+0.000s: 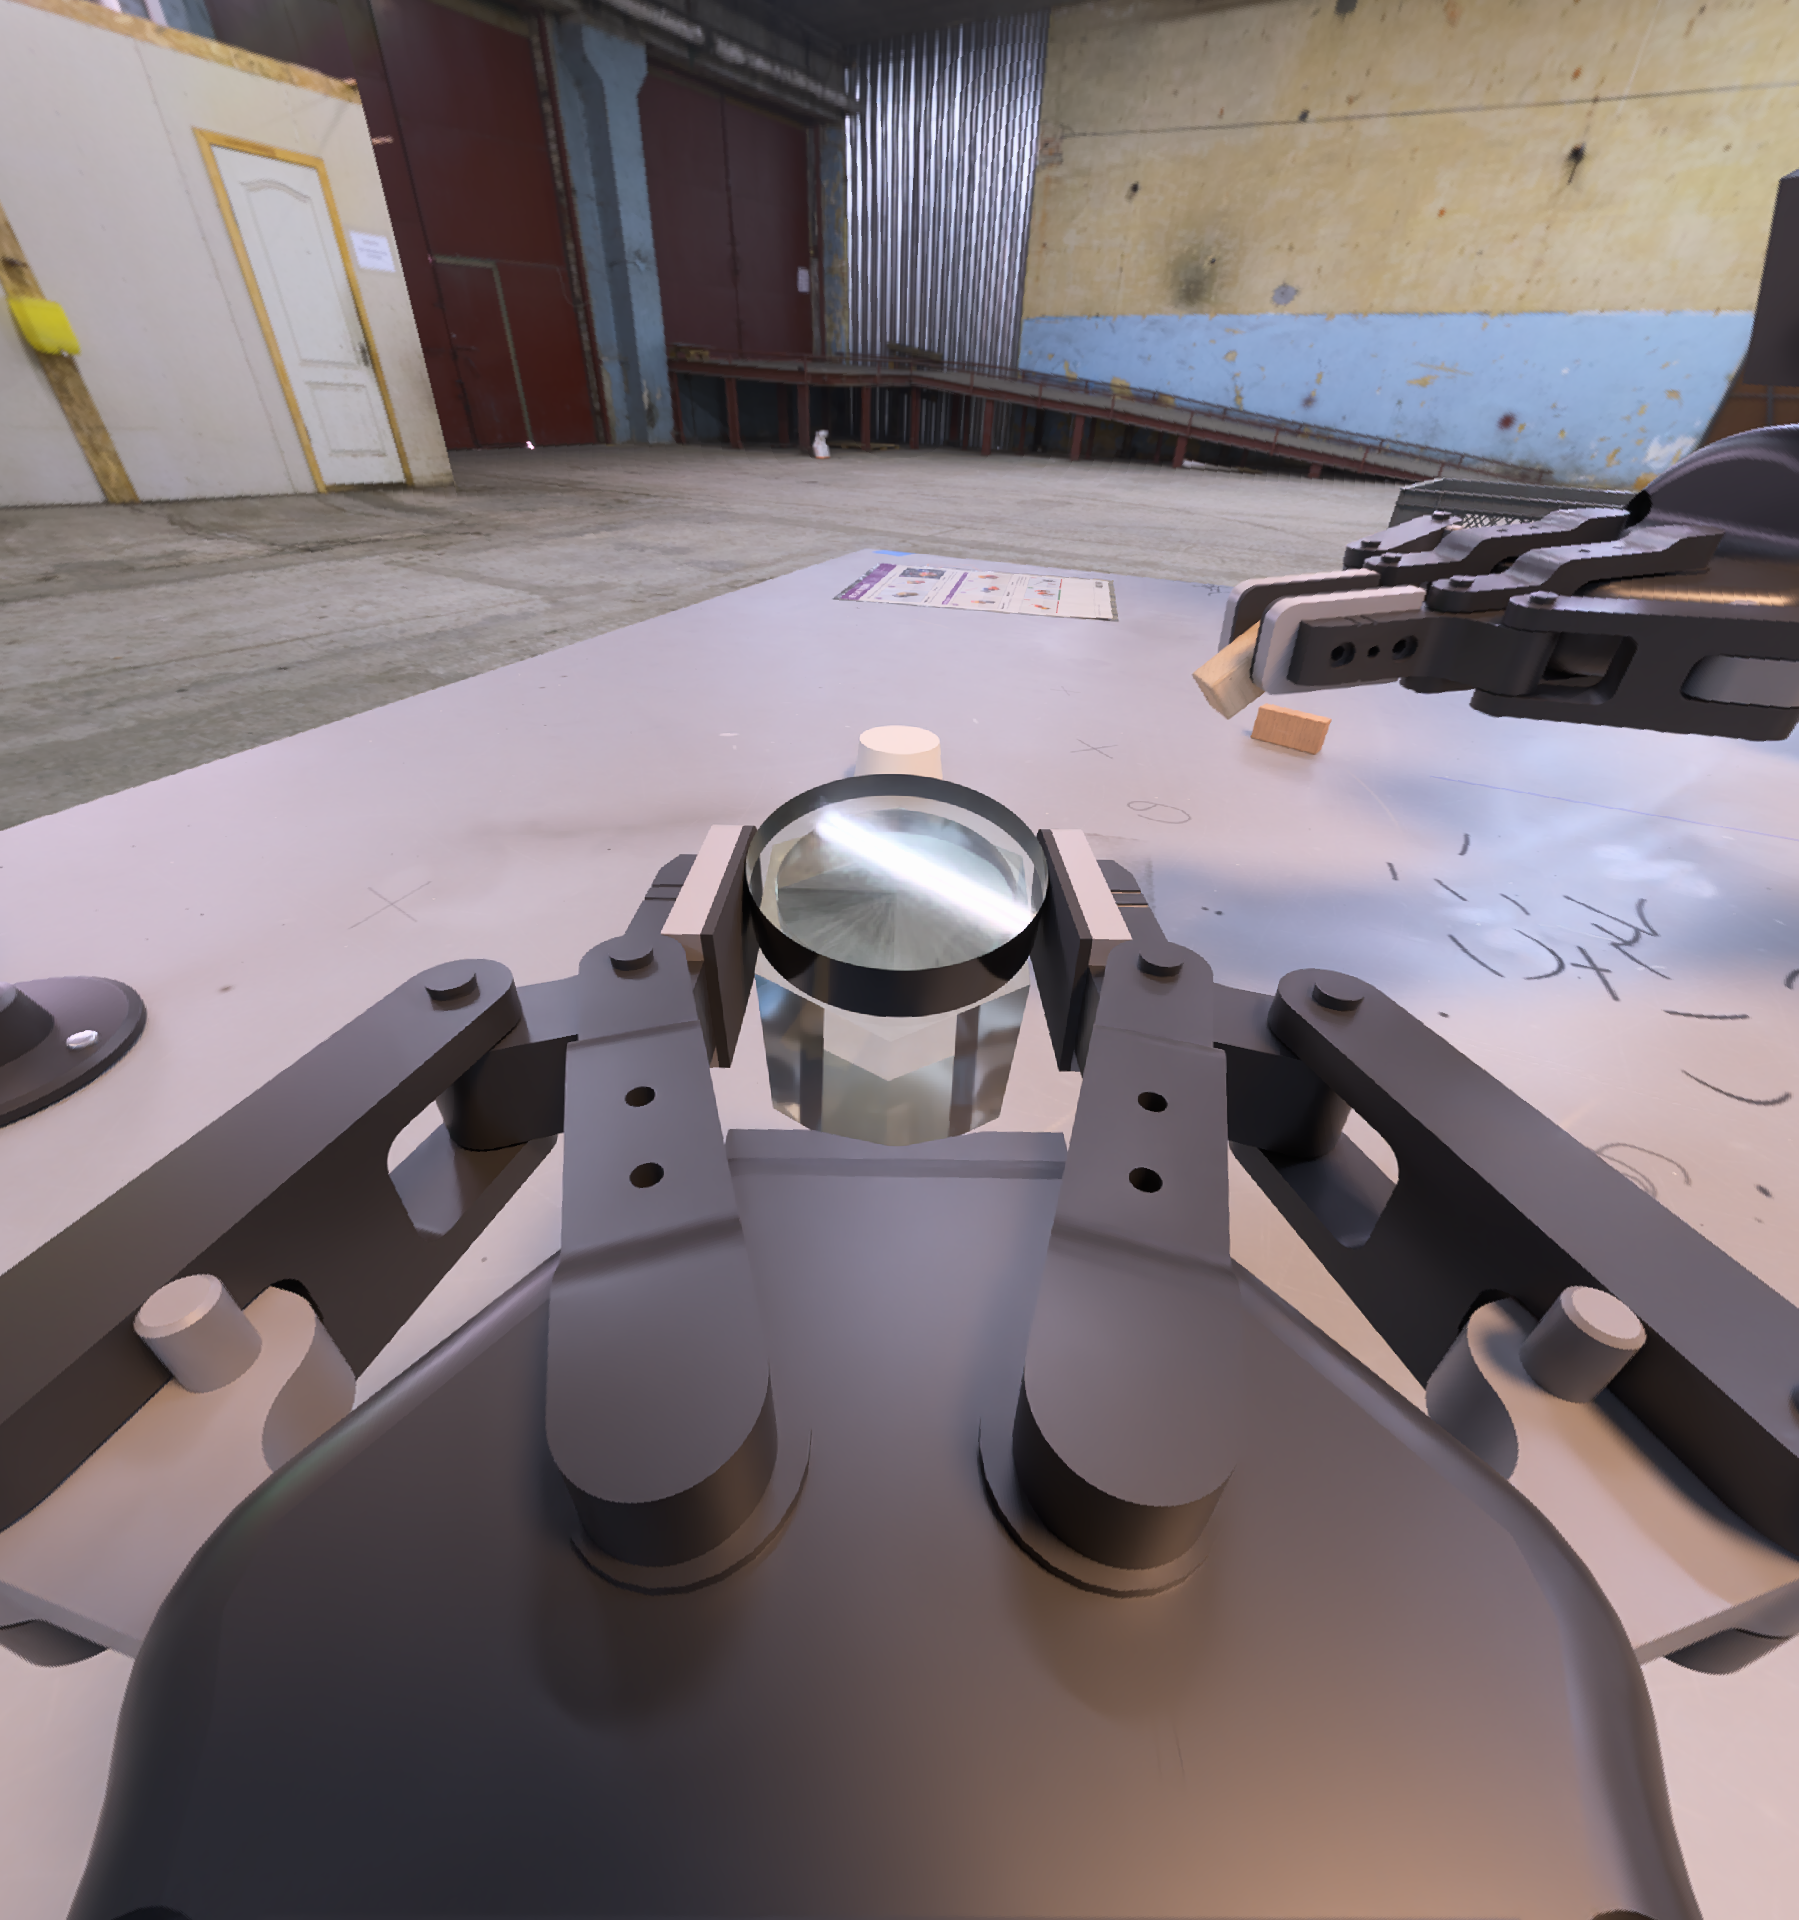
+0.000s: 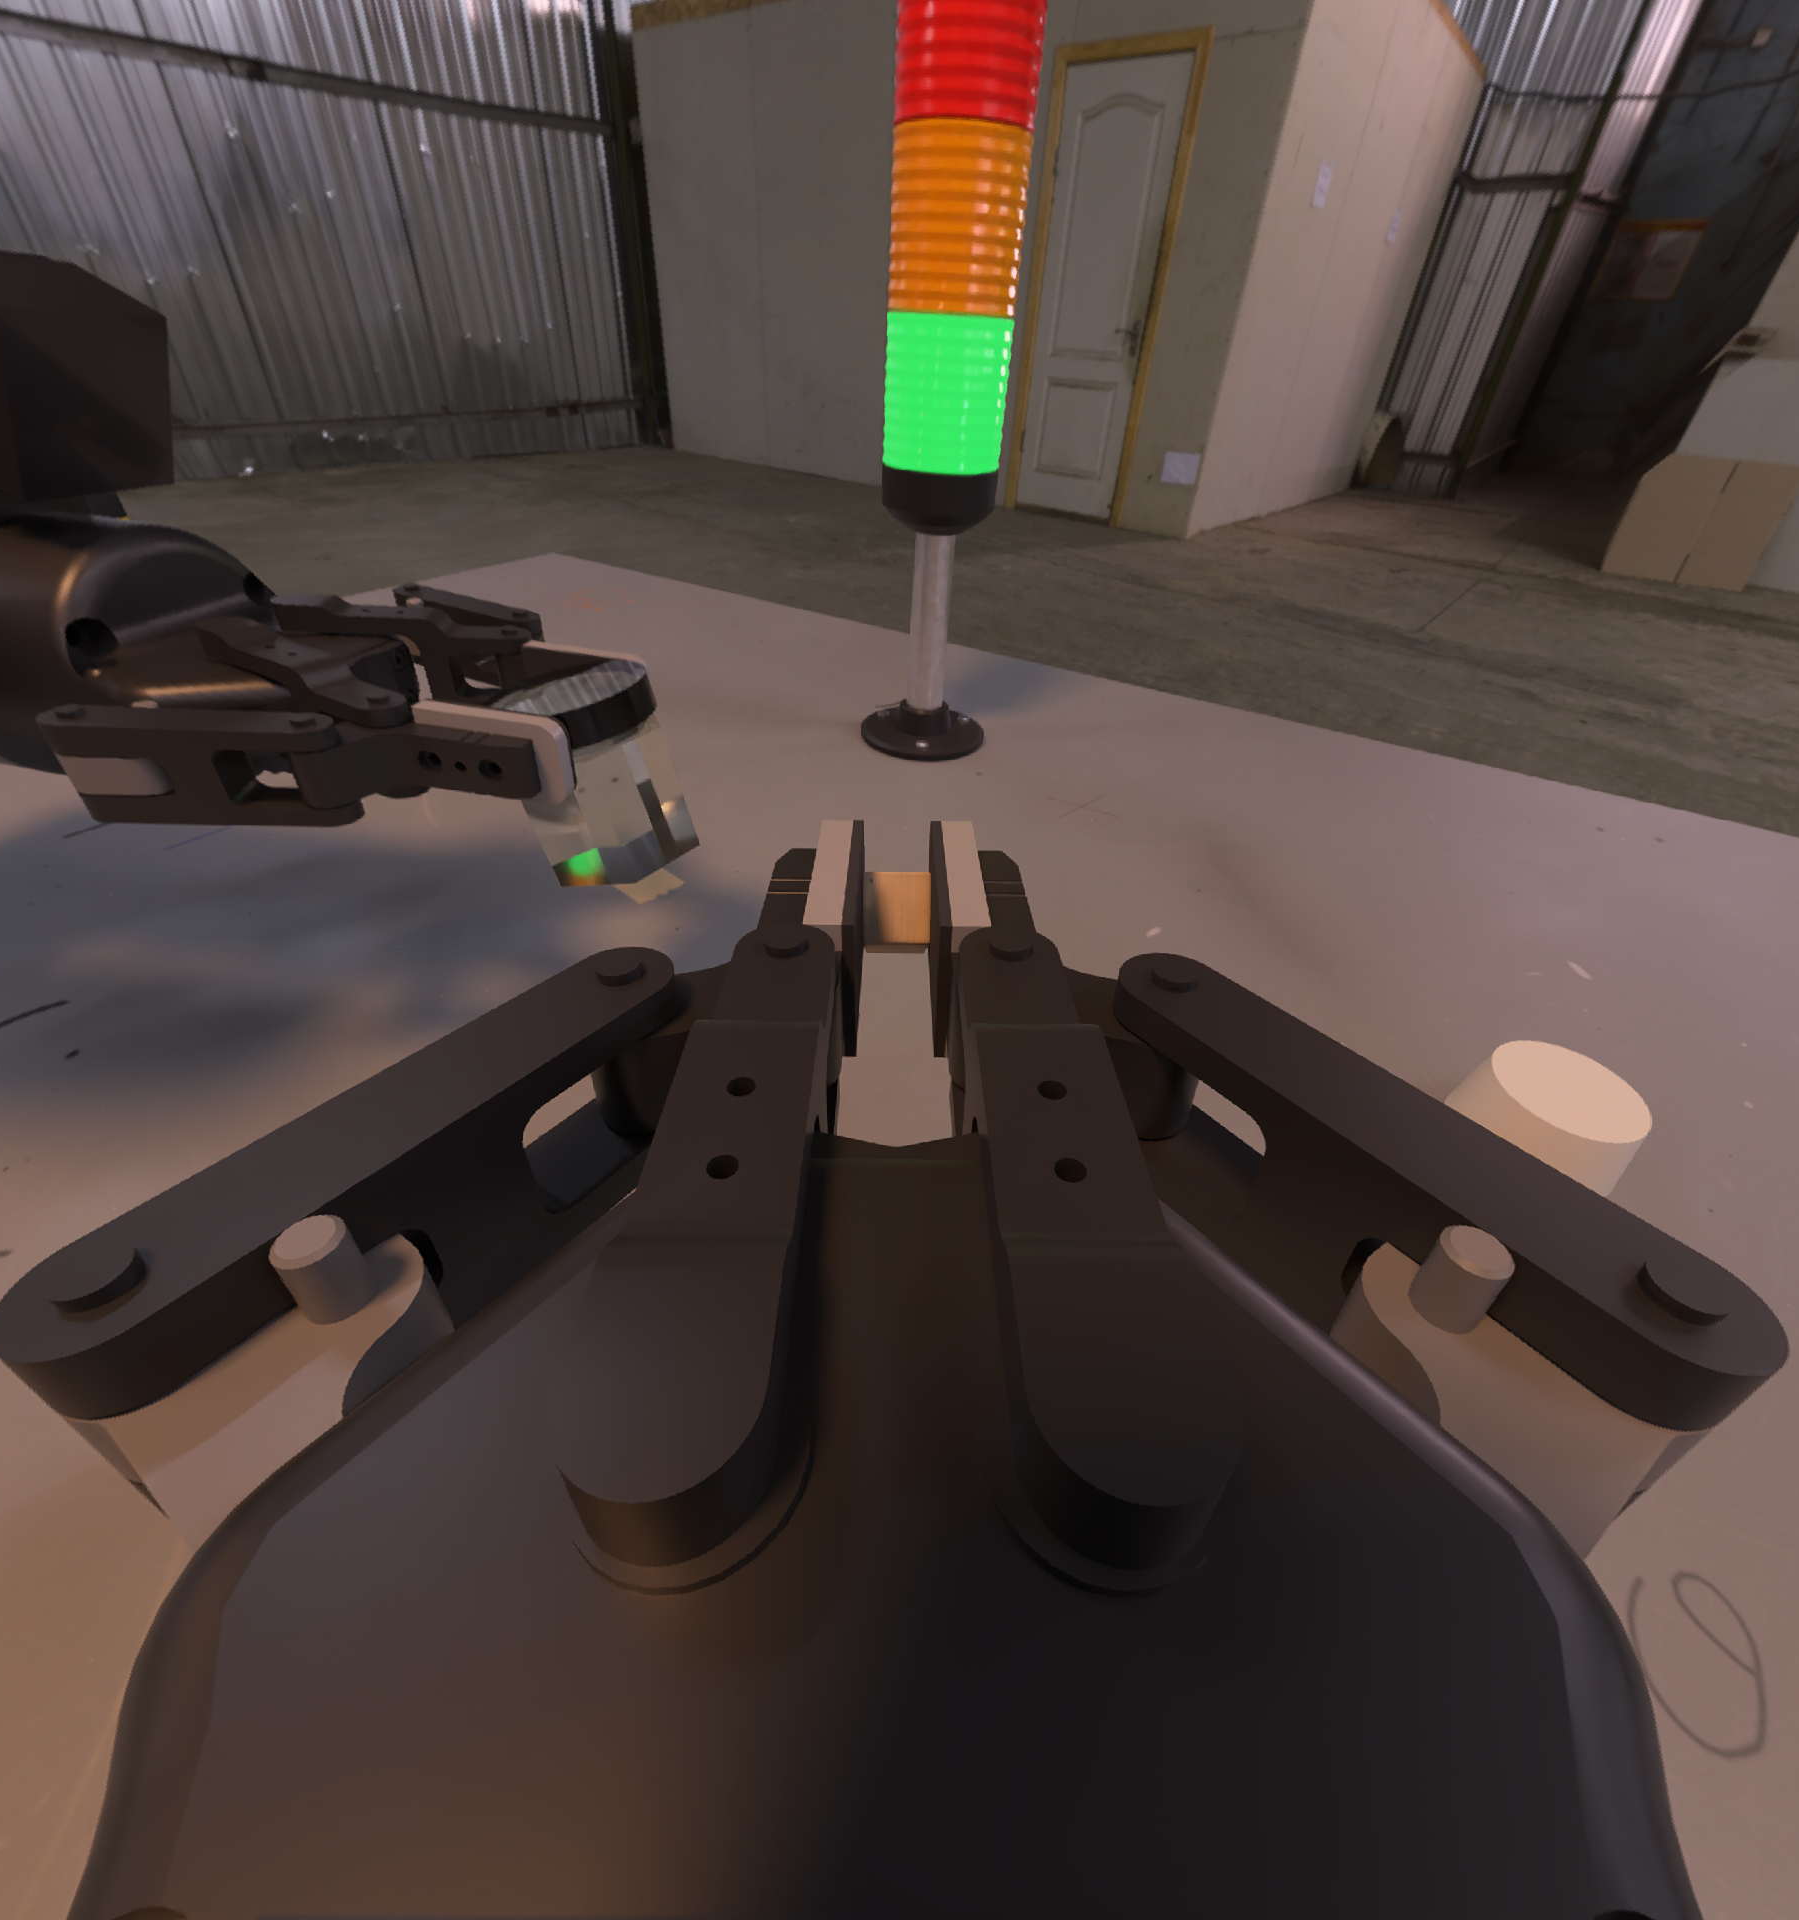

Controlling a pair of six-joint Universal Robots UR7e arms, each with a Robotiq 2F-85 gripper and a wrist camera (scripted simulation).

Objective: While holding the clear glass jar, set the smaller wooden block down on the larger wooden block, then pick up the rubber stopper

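Note:
My left gripper (image 1: 895,883) is shut on the clear glass jar (image 1: 890,1070) with a black lid and holds it above the table; the jar also shows in the right wrist view (image 2: 620,800). My right gripper (image 2: 897,883) is shut on a pale wooden block (image 2: 897,909) held above the table, which also shows in the left wrist view (image 1: 1222,681). A second, tan wooden block (image 1: 1290,727) lies on the table just below the right gripper (image 1: 1259,623); the right wrist view does not show it. The white rubber stopper (image 1: 900,753) stands beyond the jar and shows at the right of the right wrist view (image 2: 1549,1112).
A signal tower with red, orange and green bands (image 2: 947,312) stands on a round base (image 2: 921,732) near the table's far edge. A printed sheet (image 1: 978,592) lies at the far end. A dark crate (image 1: 1477,509) sits behind the right arm. Pen marks cover the grey table (image 1: 1497,935).

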